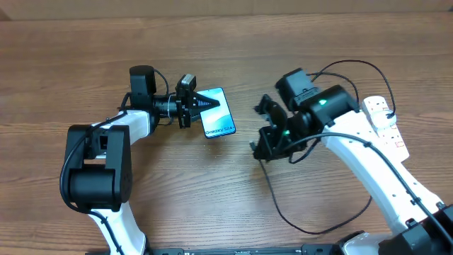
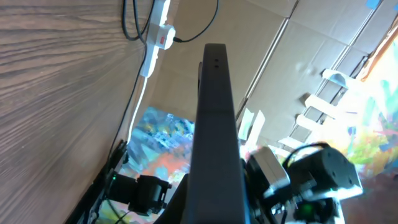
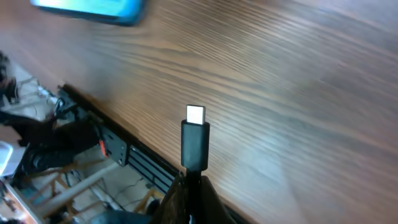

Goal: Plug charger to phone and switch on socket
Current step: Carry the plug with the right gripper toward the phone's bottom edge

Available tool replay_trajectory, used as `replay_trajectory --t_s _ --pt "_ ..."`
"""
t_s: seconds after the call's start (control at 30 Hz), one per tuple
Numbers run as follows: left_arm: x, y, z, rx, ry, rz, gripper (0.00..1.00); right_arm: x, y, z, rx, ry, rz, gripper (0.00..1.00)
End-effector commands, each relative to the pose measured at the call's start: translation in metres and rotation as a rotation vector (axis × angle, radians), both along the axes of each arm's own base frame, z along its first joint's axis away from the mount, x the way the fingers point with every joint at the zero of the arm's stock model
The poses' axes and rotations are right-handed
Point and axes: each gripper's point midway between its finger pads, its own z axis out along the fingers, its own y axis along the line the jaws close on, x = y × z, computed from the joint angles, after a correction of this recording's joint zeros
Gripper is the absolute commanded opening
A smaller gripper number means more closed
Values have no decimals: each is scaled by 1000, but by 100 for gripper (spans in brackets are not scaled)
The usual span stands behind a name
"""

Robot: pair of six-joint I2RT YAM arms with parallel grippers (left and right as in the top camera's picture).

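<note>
The phone [image 1: 216,113], its blue-cyan screen up, is held at its left end by my left gripper [image 1: 197,103], which is shut on it. In the left wrist view the phone shows edge-on as a dark bar [image 2: 215,124] between the fingers. My right gripper [image 1: 259,147] is right of the phone, apart from it, and shut on the charger just behind its connector tip [image 3: 195,138], which sticks out over the wood. The phone shows blurred at the top left of the right wrist view [image 3: 93,7]. The black charger cable [image 1: 283,212] loops toward the front. The white socket [image 1: 383,116] lies at the far right.
The socket with a red switch and its white lead also shows in the left wrist view [image 2: 159,32]. My right arm [image 1: 368,156] crosses in front of the socket. The table's front edge with a black rail [image 3: 124,149] runs below the connector.
</note>
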Motion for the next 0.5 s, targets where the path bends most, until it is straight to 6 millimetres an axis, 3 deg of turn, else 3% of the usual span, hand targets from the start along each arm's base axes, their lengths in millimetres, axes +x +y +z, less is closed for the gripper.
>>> replay_trajectory --t_s 0.0,0.23,0.37,0.47 --pt "-2 0 12 -27 9 -35 4 -1 19 6 46 -40 43 4" --pt "4 -1 16 -21 -81 -21 4 -3 44 9 87 -85 69 4" --pt "9 -1 14 -7 -89 1 4 -7 51 9 91 -96 94 4" --pt "10 -1 16 -8 -117 1 4 1 49 7 59 -97 24 4"
